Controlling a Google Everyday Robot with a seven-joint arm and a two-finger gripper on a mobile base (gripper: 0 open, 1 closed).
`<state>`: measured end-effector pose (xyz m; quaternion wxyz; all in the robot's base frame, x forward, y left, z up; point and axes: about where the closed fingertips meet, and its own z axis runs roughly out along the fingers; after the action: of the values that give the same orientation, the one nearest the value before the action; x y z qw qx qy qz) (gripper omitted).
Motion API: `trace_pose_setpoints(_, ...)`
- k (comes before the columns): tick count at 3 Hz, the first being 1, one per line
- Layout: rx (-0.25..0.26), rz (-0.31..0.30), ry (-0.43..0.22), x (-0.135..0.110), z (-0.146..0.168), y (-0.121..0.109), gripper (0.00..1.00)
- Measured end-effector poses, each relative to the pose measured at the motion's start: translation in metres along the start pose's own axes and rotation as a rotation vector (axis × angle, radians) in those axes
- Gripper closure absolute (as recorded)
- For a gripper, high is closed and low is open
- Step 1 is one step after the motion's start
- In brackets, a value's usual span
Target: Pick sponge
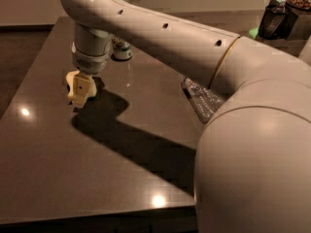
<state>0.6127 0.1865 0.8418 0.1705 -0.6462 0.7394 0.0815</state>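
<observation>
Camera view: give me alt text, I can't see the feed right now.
The end effector is down on the left of the dark table, where the sponge cannot be made out apart from it. A clear plastic bottle lies to its right.

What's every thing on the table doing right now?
Gripper: low at the table's left side, over the sponge.
Sponge: on the table, mostly hidden by the gripper.
Bottle: lying on its side, partly behind the arm.
Can: standing upright behind the arm.
</observation>
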Motion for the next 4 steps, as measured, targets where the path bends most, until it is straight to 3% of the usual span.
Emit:
trace_pose_setpoints(2, -0.016, 0.021, -0.015, -0.002, -0.009, -0.002, 0.68)
trace_pose_setpoints(3, -0.023, -0.011, -0.048, 0.001, -0.039, -0.004, 0.91)
trace_pose_setpoints(4, -0.031, -0.086, -0.081, -0.001, -0.074, -0.001, 1.00)
